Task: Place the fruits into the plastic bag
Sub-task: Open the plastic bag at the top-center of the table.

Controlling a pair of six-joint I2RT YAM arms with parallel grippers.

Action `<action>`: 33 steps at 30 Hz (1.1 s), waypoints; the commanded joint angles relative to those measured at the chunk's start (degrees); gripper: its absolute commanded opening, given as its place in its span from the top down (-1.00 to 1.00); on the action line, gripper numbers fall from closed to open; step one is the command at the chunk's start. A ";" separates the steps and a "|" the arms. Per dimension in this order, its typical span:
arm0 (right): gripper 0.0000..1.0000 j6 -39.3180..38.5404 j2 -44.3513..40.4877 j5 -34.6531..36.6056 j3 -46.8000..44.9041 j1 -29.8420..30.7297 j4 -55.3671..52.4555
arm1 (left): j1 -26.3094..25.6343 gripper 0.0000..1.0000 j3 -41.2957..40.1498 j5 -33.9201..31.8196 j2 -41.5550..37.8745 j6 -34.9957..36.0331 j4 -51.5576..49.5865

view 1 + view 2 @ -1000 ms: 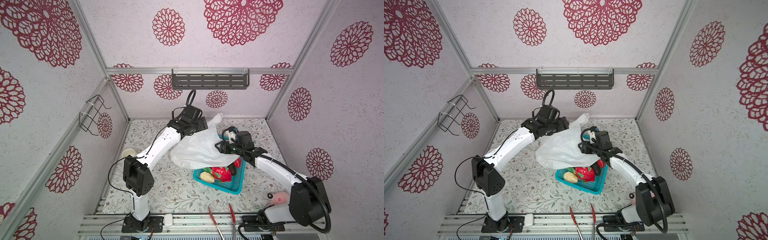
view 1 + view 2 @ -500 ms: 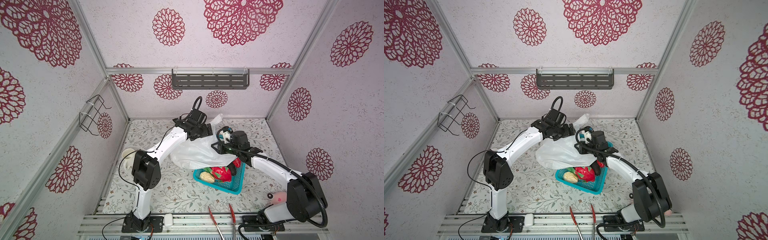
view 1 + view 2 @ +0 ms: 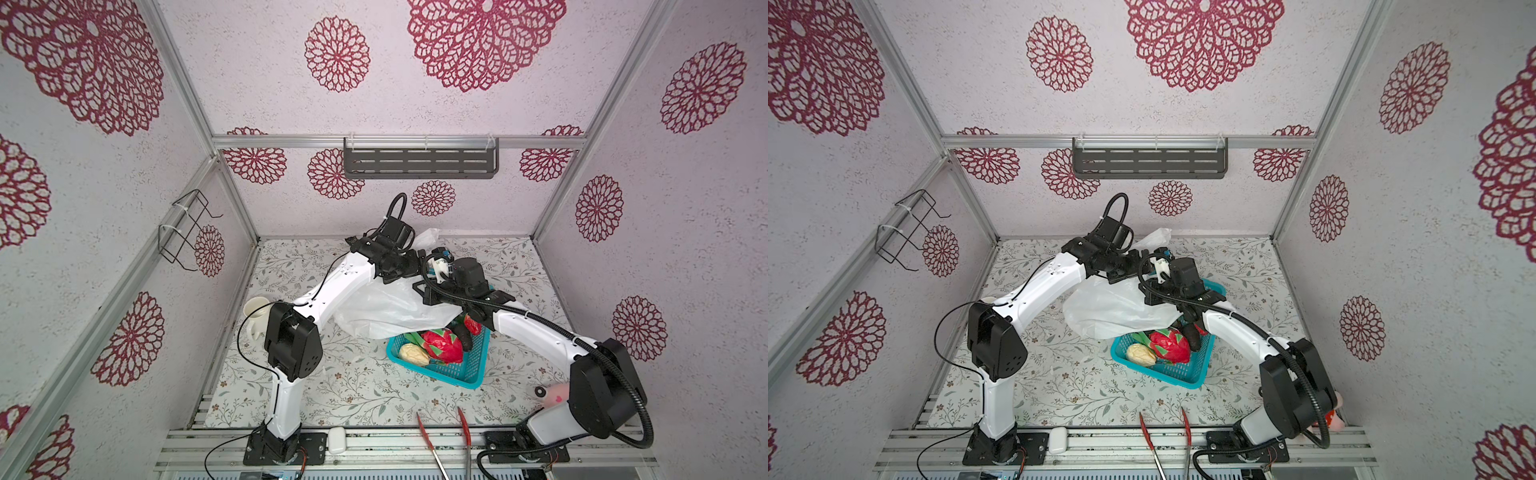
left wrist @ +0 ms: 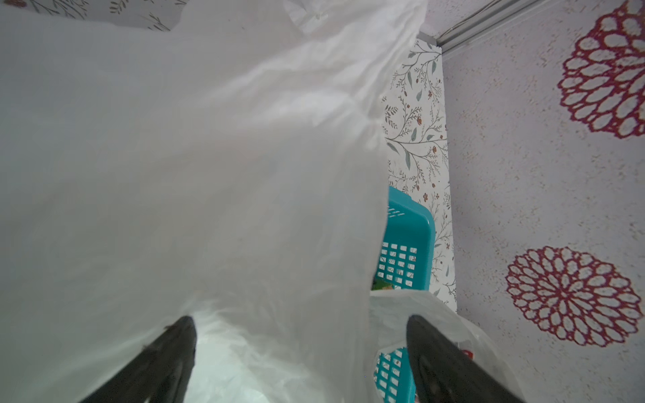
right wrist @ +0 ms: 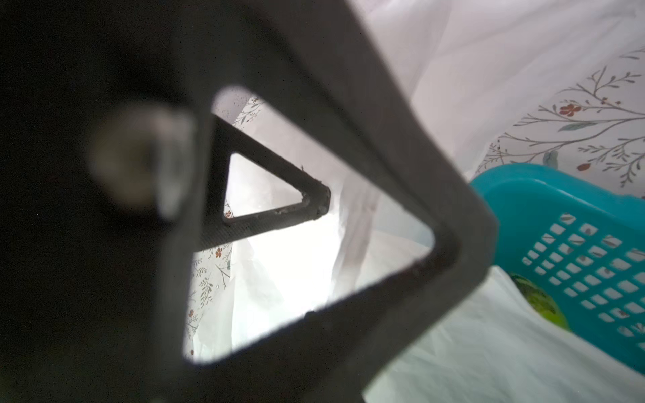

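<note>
Nearest, on the metal rail before the desk (image 3: 332, 395): red-handled tongs (image 3: 428, 436) and a small white case (image 3: 337, 439). By the near right corner, half hidden behind the right arm's base: a pink plush toy (image 3: 555, 395).

Further in, right of the desk's middle: a teal perforated basket (image 3: 455, 374). Inside it, a red-pink dragon fruit (image 3: 442, 345) with a pale yellow fruit (image 3: 411, 354) touching its left side. Toward the basket's far side, partly under the right arm: a dark avocado (image 3: 463, 337) and a red strawberry (image 3: 473, 324). From the right wrist, against the basket wall and under the film: a green round fruit (image 5: 537, 301).

At the left edge: a white cup (image 3: 255, 311).

Draped over the basket's far left corner and spreading across the desk's middle: the translucent white plastic bag (image 3: 386, 307) (crinkled, one handle loop standing up toward the far edge).

Above the bag, close together: the left gripper (image 4: 300, 322), released, fingers spread wide with film lying loose between them, and the right gripper (image 3: 427, 291), clenched. Cannot tell whether film is caught in it.

Farthest, on the back wall: a dark slotted shelf (image 3: 419, 164). On the left wall: a wire rack (image 3: 187, 228).
</note>
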 commanded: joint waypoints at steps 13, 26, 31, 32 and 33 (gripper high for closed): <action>0.92 -0.08 0.25 4.26 1.87 2.53 5.70 | -0.54 0.40 3.55 0.87 2.09 0.76 -3.10; -0.15 -0.33 -5.75 -4.45 3.73 -1.87 1.36 | 6.20 1.00 -3.47 15.02 -4.42 0.61 6.59; -0.35 1.94 -10.78 -9.27 4.70 -8.42 1.74 | 8.02 1.00 -6.02 20.22 -7.77 0.52 9.85; -0.36 2.38 -11.68 -9.29 4.90 -9.98 1.66 | 8.26 1.00 -6.55 20.84 -8.12 0.12 10.40; -0.36 2.90 -12.25 -9.25 4.91 -11.17 1.71 | 8.57 1.00 -6.91 21.31 -8.41 -0.19 10.99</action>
